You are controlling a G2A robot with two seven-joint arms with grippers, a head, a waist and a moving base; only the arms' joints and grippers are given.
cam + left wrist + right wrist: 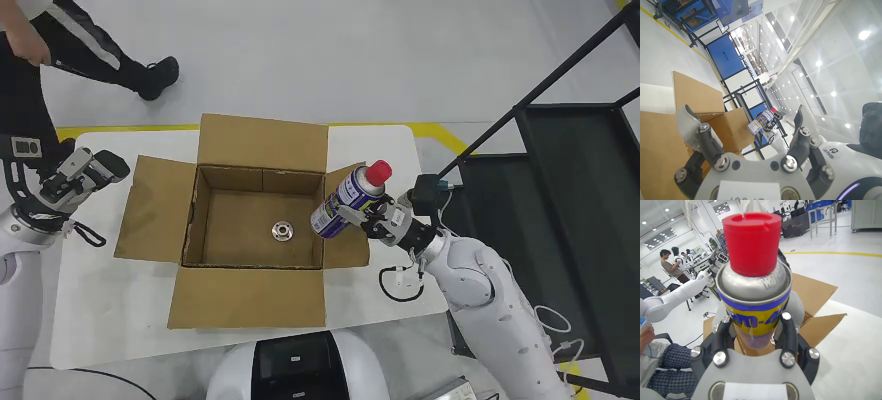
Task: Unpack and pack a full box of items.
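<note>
Over the counter [100, 310], the open box [262, 140] lies just beside the right claw [375, 215], clenched on the tilted spray can [348, 200] above a side flap, the left claw [105, 165] released across the box; likely packing, next setting the can into the box with the metal ring [281, 231].

A blue-and-yellow spray can [348, 198] with a red cap is clamped, tilted, between the right fingers [797, 308]. Its base hangs over the right flap of the open cardboard box [262, 140]. The box sits on the table [100, 300] just beside those fingers, flaps spread. A small round metal part [281, 231] lies on the box floor, apart from them.
</note>
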